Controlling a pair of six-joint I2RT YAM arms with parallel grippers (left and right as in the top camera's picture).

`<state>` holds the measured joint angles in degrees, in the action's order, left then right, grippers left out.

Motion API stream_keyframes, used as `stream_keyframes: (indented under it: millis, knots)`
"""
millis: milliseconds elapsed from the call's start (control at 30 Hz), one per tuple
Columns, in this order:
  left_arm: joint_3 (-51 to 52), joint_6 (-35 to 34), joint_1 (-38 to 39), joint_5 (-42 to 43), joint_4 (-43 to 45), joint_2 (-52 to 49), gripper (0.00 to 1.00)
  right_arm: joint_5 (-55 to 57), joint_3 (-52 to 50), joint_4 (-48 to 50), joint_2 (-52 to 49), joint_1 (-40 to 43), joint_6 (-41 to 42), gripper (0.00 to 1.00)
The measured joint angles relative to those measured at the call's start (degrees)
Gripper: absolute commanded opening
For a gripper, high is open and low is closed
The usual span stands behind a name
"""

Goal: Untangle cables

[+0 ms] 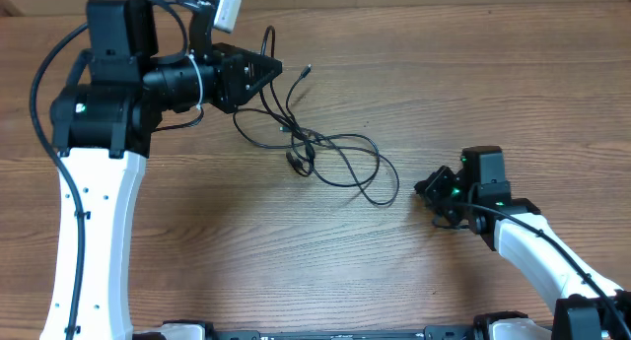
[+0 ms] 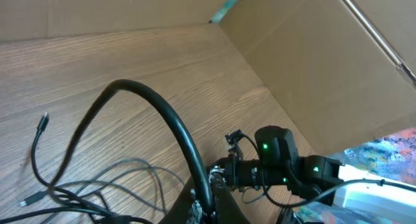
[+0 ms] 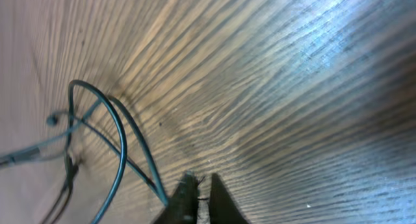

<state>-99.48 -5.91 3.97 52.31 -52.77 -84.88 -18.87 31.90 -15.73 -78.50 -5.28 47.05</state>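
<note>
Two light, limp cables (image 1: 299, 161): left tool (image 1: 268, 70) pinches one strand, right tool (image 1: 424, 188) is closed just beside them. Likely best held near a plug (image 1: 309, 70).

The overhead camera is looking straight down on the whole worktop (image 1: 296, 271). The left wrist camera is looking low across it, the right one closely down; all are sharing the cables (image 1: 314, 141).

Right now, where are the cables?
Overhead view: the cables lie tangled mid-table, stretching from the tip of the left arm at upper left toward the right arm at right.
</note>
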Motion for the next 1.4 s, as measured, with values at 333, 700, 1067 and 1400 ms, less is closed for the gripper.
stream_keyframes:
  millis: [333,700,1067,1400]
  knots:
    - [0.0,-3.82,4.37,2.21,9.18,0.13,0.04,-19.43,-0.15,10.95,0.0,-6.01,-7.91,0.89]
    - [0.0,-0.68,6.47,17.94,12.22,0.13,0.04,-19.26,-0.2,41.31,0.0,-11.47,-2.64,0.92]
    - [0.0,-8.9,8.79,22.03,31.32,0.13,0.04,-1.92,2.08,29.92,-2.47,-25.16,0.52,0.84]
    - [0.09,-24.5,4.15,23.41,45.83,-0.09,0.04,11.87,3.54,12.48,-3.34,-20.09,4.39,0.83]
